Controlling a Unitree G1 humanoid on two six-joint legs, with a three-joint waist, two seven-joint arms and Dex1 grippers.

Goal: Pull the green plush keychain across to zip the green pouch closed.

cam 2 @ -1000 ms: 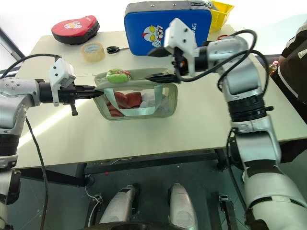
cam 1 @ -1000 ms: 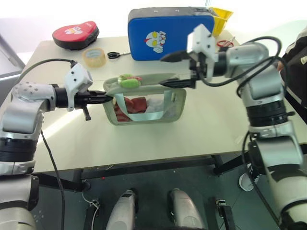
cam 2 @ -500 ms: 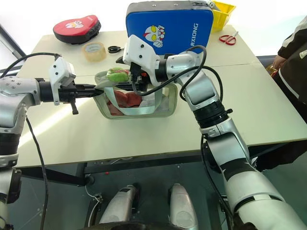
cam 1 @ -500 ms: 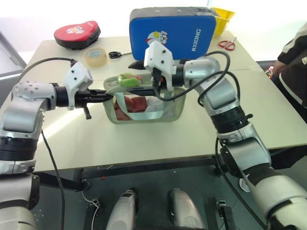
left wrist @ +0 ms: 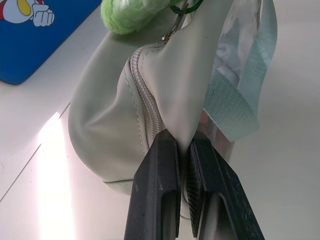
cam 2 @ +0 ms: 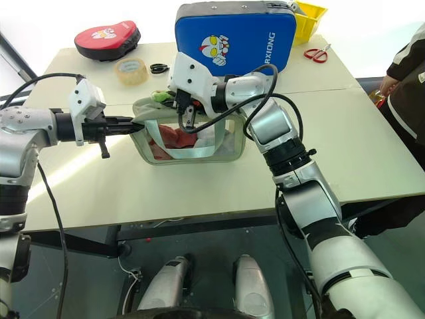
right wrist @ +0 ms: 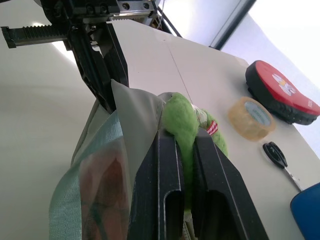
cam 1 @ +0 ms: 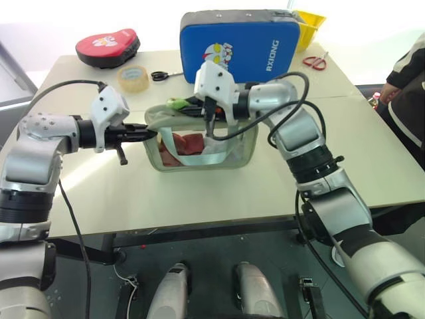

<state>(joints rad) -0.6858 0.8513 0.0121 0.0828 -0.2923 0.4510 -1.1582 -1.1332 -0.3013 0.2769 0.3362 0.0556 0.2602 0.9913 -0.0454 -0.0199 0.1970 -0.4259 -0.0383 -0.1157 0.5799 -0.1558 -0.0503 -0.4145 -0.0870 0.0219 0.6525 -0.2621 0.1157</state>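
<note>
The green pouch [cam 1: 199, 166] stands mid-table, its top zipper open and red contents showing through the clear side. At its left end lies the green plush keychain [right wrist: 181, 117], a lime fuzzy blob also seen in the left eye view [cam 1: 175, 104]. My right gripper [right wrist: 185, 134] reaches across the pouch's top from the right and is shut on the keychain, which bulges between the two black fingers. My left gripper [left wrist: 182, 145] is shut on the pouch's left end fabric beside the zipper and holds it level [cam 1: 150, 133].
Behind the pouch stands a blue padded case [cam 1: 239, 43]. A tape roll [cam 1: 131, 78], black scissors [cam 1: 159, 76] and a red flat case [cam 1: 106, 46] lie at the back left. Red scissors [cam 1: 315, 61] and a yellow bin [cam 1: 307, 23] are back right. A person [cam 1: 408, 73] stands at the right edge.
My right gripper travelled left along the pouch's top from its right end to the keychain and shut on it. The left gripper kept its hold and place.
</note>
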